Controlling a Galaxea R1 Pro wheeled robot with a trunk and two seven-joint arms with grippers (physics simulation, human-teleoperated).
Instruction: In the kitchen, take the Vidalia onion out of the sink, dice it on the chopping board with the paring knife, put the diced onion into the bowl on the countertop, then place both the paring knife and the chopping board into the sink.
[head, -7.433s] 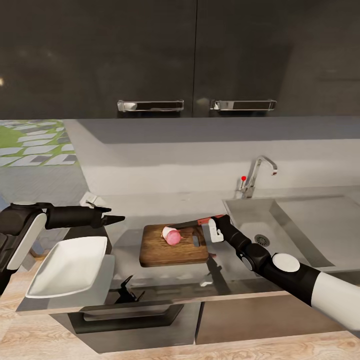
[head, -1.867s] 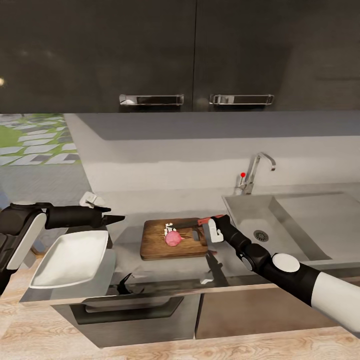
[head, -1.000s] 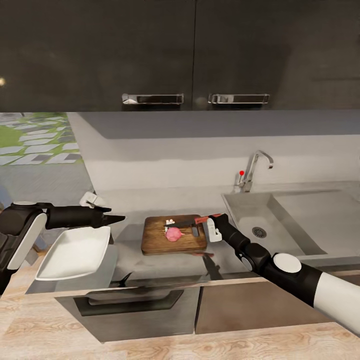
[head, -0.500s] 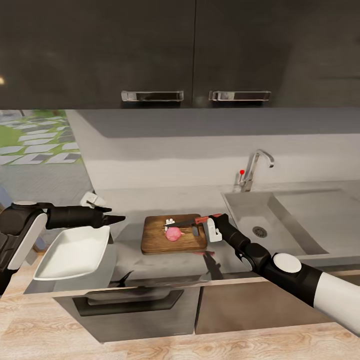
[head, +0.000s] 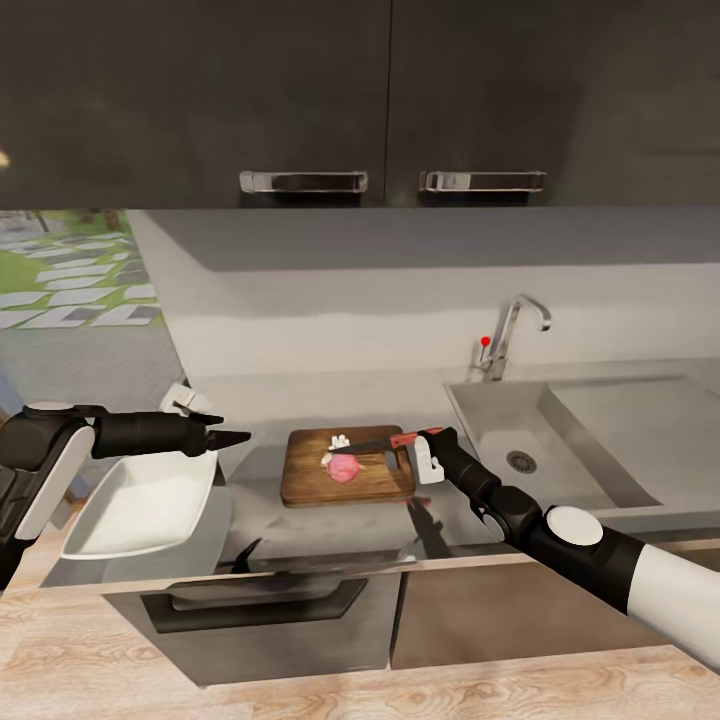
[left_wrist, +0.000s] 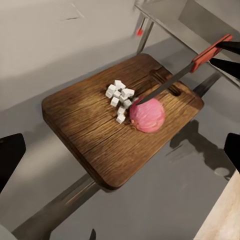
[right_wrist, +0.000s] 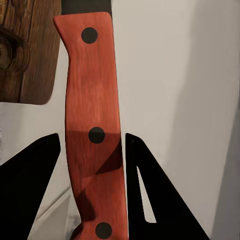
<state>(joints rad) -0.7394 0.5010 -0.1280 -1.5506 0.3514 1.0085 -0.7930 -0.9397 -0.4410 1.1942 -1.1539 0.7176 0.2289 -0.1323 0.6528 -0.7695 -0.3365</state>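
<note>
Glossy black upper cabinets (head: 300, 100) are seen above a grey backsplash and a long grey countertop (head: 450, 510) with a metallic front edge. At the middle of the countertop lies the dark brown chopping board (head: 345, 478), its slotted handle hole toward the sink (head: 600, 440), which is set into the worktop to the right under a chrome tap (head: 515, 335) with a red-tipped lever. On the board rests a pinkish piece of Vidalia onion (left_wrist: 147, 114), and a small heap of white diced onion (left_wrist: 119, 96) lies just beside it.

The paring knife (left_wrist: 185, 72) is gripped by its red handle in the right gripper (head: 418, 450), whose dark fingers (right_wrist: 30, 185) are closed against both sides of the handle. The dark blade is held over the board with its tip touching the onion piece.

The left gripper (head: 225, 437) is held above the countertop to the left of the board, over the far edge of the white squarish bowl (head: 140, 505). Its fingers are spread apart with nothing between them. The bowl sits near the countertop's left end, well apart from the board.
</note>
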